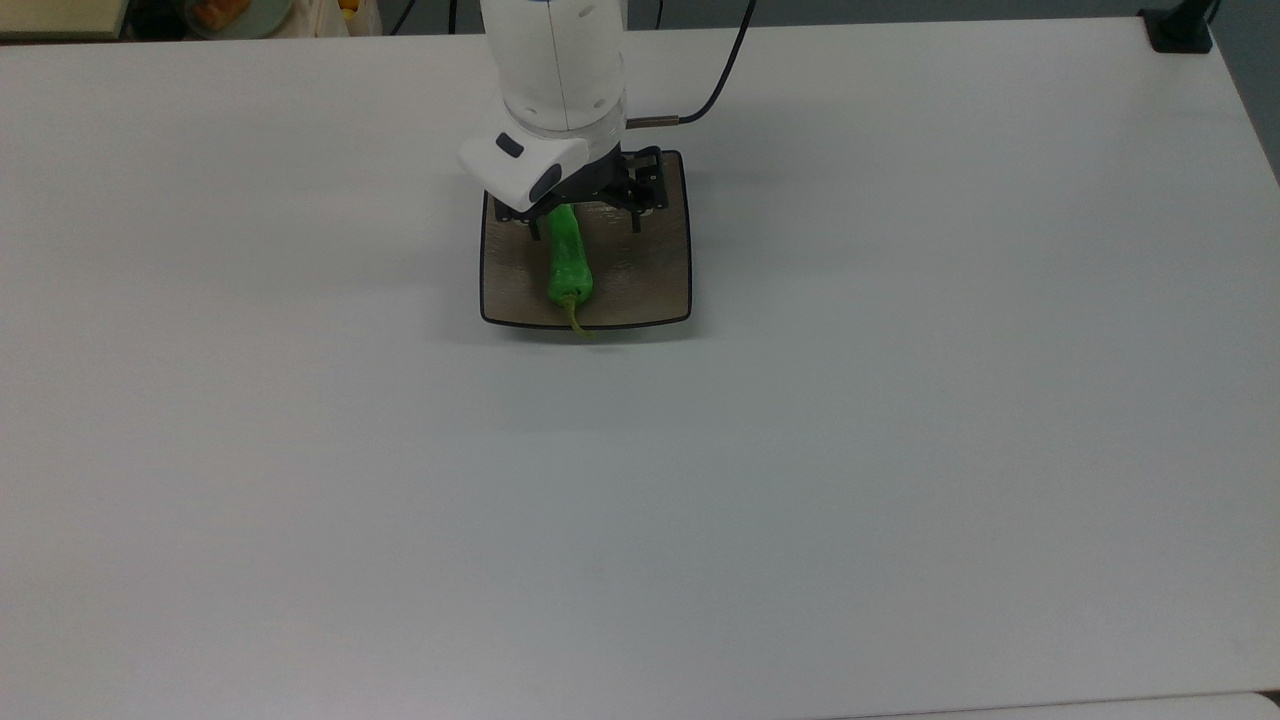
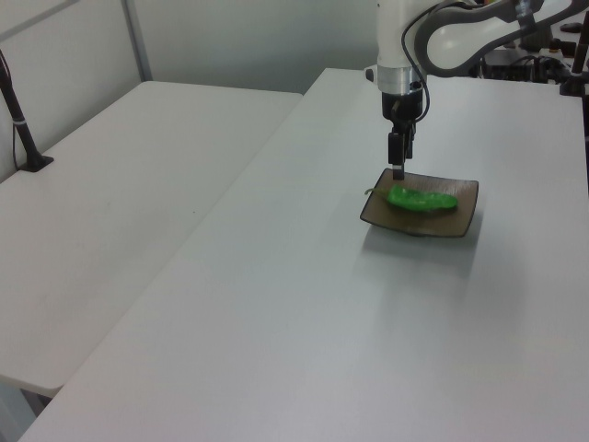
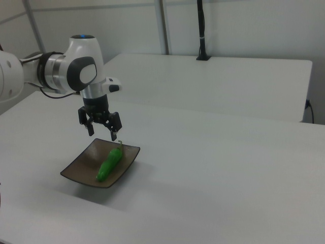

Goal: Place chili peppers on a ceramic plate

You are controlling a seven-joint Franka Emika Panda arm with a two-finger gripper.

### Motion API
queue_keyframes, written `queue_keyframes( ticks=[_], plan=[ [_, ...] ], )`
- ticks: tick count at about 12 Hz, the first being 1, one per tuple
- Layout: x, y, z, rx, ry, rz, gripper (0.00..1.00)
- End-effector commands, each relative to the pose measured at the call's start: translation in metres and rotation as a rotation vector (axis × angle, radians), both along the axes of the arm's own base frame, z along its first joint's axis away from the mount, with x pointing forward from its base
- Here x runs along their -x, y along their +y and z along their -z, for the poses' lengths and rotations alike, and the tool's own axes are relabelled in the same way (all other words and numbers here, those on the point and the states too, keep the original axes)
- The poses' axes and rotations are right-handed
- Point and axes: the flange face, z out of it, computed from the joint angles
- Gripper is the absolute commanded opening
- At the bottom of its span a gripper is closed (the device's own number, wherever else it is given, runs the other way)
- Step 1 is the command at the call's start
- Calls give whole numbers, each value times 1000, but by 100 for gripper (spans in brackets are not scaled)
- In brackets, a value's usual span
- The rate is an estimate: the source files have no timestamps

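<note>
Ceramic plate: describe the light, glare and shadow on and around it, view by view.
Top view: the ceramic plate shows faint pale sheen, and a soft shadow edges its near side on the table. Left view: the plate casts a diffuse shadow toward the camera, and the chili pepper looks saturated. Right view: the open hand hangs above the plate, with soft shadow below its near edge.

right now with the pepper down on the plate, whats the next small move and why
Probably a straight lift away. The chili pepper lies flat on the ceramic plate, only its stem tip passing the rim in the top view. The gripper hangs open just above it, holding nothing, so rising clear should leave the pepper undisturbed.
</note>
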Motion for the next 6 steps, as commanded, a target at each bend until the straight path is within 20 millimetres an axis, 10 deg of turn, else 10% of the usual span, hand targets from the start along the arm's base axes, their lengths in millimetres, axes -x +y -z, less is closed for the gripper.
queue_keyframes(
  ticks=[1,6],
  plan=[
    [0,1,-26,6,-21,79,100],
    [18,5,-69,35,-45,76,100]
  ],
)
